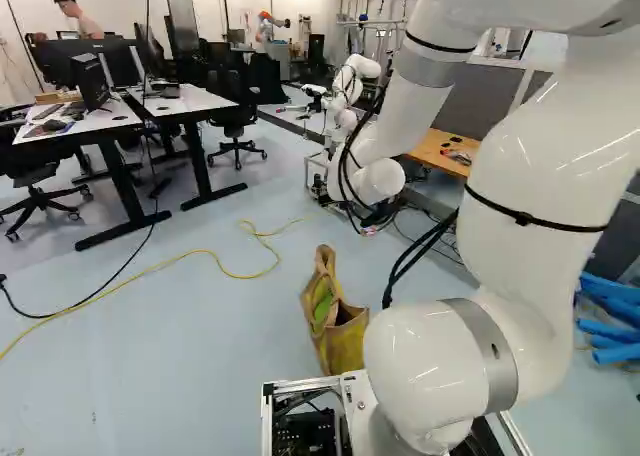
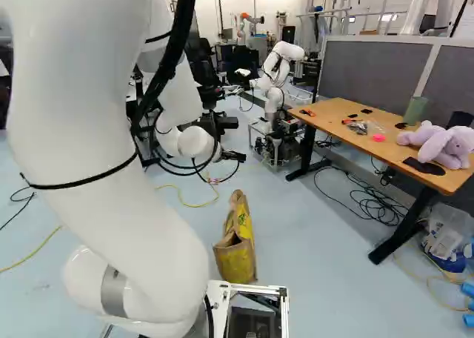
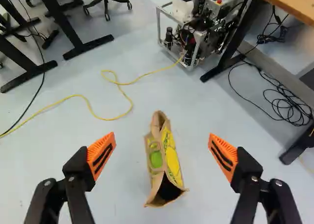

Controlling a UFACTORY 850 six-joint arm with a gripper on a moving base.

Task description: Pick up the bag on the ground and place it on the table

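End effector (image 2: 237, 139) spread wide open; yellow-and-brown bag (image 2: 238, 260) upright on floor (image 2: 333, 286).

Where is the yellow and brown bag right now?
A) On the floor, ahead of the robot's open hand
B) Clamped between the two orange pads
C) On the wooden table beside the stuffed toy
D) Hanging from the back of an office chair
A: the bag stands on the pale floor, and the hand's orange pads are spread wide without touching it.
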